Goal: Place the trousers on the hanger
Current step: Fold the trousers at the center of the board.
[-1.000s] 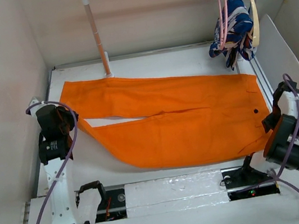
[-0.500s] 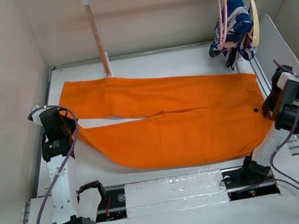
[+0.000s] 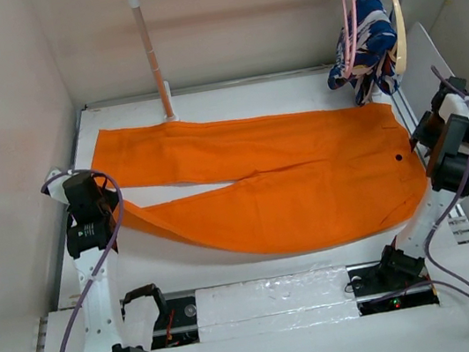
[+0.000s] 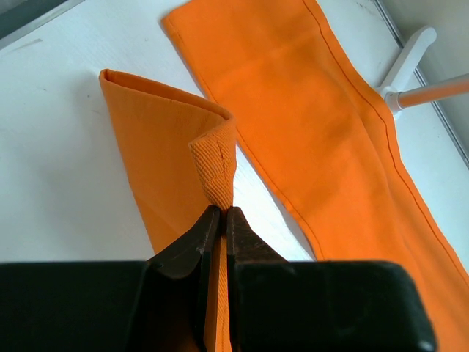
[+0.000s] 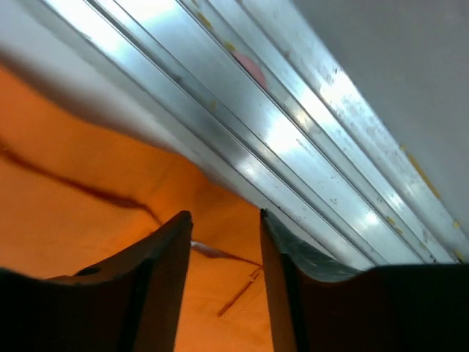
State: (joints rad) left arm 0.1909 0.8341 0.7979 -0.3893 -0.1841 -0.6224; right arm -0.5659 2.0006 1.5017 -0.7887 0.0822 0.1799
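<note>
Right gripper (image 5: 224, 216): has swung from the near right corner of the table (image 3: 168, 262) up along its right edge, and now sits beside the waistband.
Left gripper (image 4: 221, 213): has moved slightly lower.
Trousers (image 3: 290, 189): the near leg's cuff is now drawn into a narrow raised fold, and the near edge has pulled farther back.

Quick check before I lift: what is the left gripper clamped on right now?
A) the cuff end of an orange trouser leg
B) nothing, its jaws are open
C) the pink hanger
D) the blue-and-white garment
A: in the left wrist view, the left gripper has its jaws shut on a pinched-up fold at the cuff end of one leg of the trousers.
</note>
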